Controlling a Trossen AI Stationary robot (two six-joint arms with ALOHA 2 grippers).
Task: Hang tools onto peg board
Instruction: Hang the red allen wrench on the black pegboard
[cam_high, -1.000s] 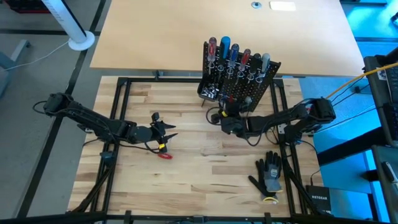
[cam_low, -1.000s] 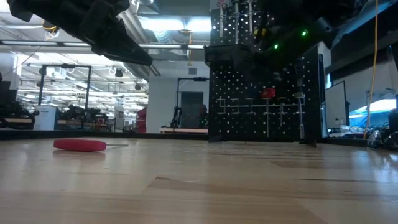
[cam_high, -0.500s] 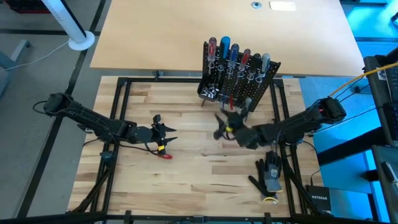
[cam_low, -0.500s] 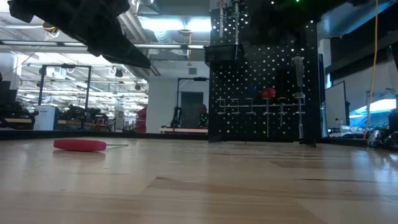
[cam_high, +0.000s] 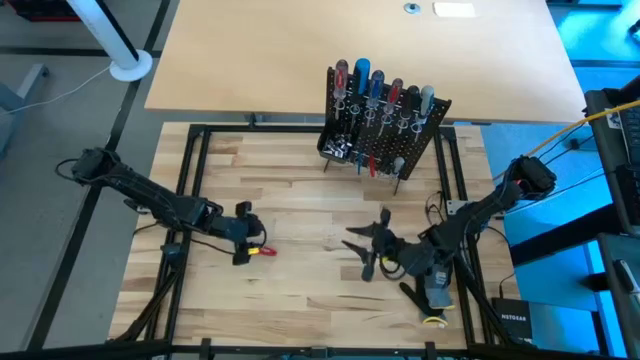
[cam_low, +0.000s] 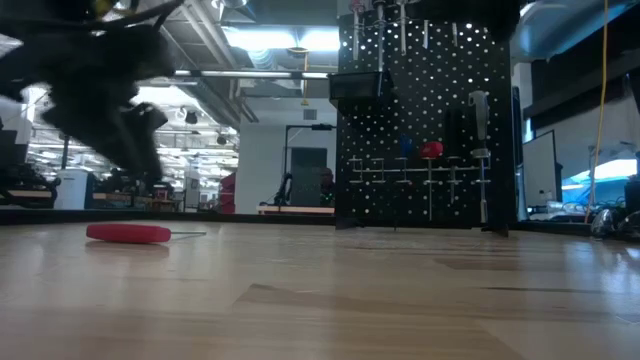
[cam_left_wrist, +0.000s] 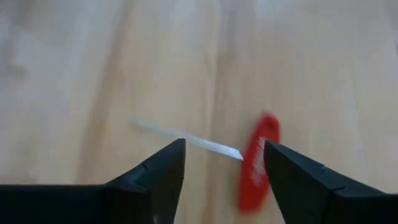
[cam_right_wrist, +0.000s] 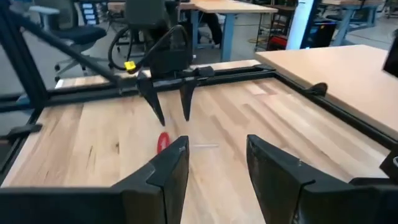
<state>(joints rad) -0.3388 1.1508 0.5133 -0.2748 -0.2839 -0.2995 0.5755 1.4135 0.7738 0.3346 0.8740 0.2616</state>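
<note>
The left claw (cam_high: 243, 238) hangs just above the worktop (cam_high: 300, 290), its two dark fingers (cam_left_wrist: 163, 171) spread apart and holding nothing. Directly beneath and just ahead of it lies a red-handled screwdriver (cam_high: 263, 250) — flat on the wood, its thin silver shaft running between the fingertips in the left wrist view and its red handle just beside one finger. The fingers do not touch it.

The right claw (cam_high: 368, 243) hovers over the middle of the worktop, well apart from the screwdriver, pointing toward the left claw. Its fingers (cam_right_wrist: 166, 171) are also spread and empty. A black-and-grey glove (cam_high: 434, 288) lies just behind it, partly under the arm.

The peg board (cam_high: 385, 130) stands upright at the far edge of the worktop, beyond the right claw — red, blue and grey-handled tools (cam_high: 377, 85) hang in its upper rings, with small silver bits in its tray (cam_high: 337, 148).
</note>
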